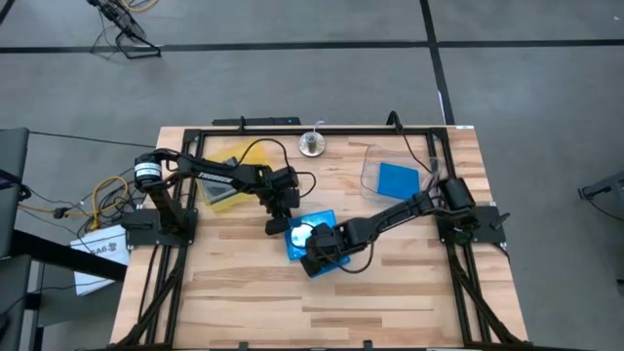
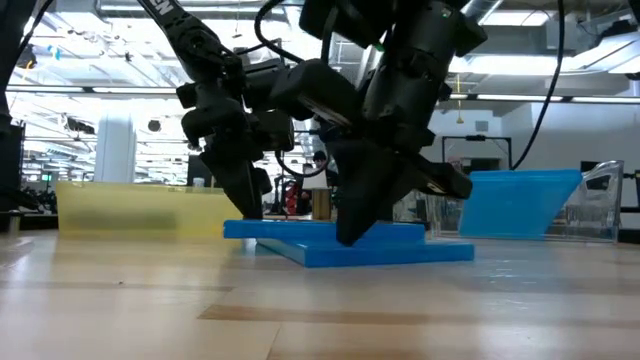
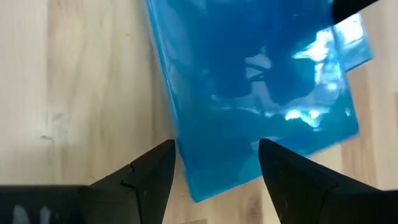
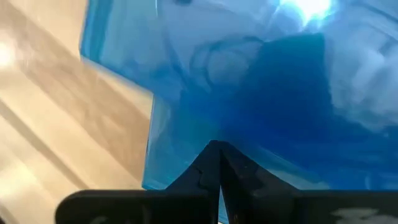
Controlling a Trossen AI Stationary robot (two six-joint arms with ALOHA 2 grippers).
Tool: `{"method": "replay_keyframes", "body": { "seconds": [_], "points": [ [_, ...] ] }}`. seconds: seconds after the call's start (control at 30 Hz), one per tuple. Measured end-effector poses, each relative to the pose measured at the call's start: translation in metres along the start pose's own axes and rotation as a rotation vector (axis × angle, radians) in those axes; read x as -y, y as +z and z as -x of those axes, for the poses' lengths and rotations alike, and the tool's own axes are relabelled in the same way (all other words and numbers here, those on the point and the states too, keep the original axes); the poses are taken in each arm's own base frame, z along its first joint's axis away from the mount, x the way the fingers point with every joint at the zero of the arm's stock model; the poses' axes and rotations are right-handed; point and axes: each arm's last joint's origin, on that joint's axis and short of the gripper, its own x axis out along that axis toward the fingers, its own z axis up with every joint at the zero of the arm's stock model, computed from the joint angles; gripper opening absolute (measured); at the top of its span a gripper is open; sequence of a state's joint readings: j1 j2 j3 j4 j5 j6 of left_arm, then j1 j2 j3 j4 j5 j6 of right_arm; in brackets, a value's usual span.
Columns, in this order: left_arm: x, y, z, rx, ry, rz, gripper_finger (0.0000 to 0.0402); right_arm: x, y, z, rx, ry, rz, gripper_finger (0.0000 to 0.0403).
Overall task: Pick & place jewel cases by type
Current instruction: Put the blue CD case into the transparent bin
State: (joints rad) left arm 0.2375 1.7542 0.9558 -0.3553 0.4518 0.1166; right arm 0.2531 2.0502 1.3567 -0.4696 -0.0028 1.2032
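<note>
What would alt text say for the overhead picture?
Seen from above, two dark robot arms meet over blue jewel cases mid-table: the open left gripper at their edge, the shut right gripper on them.

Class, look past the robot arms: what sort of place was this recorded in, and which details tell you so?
Probably a robotics lab or workshop in an industrial hall. The wooden table stands in a black metal frame on a bare grey concrete floor, cables trail beside it, and the low view shows exposed ceiling ducts.

Bright overhead light; wrist views glary, perhaps slightly blurred.
</note>
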Motion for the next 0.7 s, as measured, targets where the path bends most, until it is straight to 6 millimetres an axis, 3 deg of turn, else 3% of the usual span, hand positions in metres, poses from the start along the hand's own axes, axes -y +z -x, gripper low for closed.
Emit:
{"method": "replay_keyframes", "body": {
  "seconds": [0.37,0.7],
  "points": [
    [-0.010,-0.012,-0.031,-0.082,-0.274,0.211,0.0224,0.007,0.014,0.001,0.065,-0.052,-0.032,0.0000],
    [-0.020,0.002,-0.021,-0.026,-0.311,0.293,0.0224,0.012,0.027,0.001,0.098,-0.063,-0.024,0.0000]
  ]
}}
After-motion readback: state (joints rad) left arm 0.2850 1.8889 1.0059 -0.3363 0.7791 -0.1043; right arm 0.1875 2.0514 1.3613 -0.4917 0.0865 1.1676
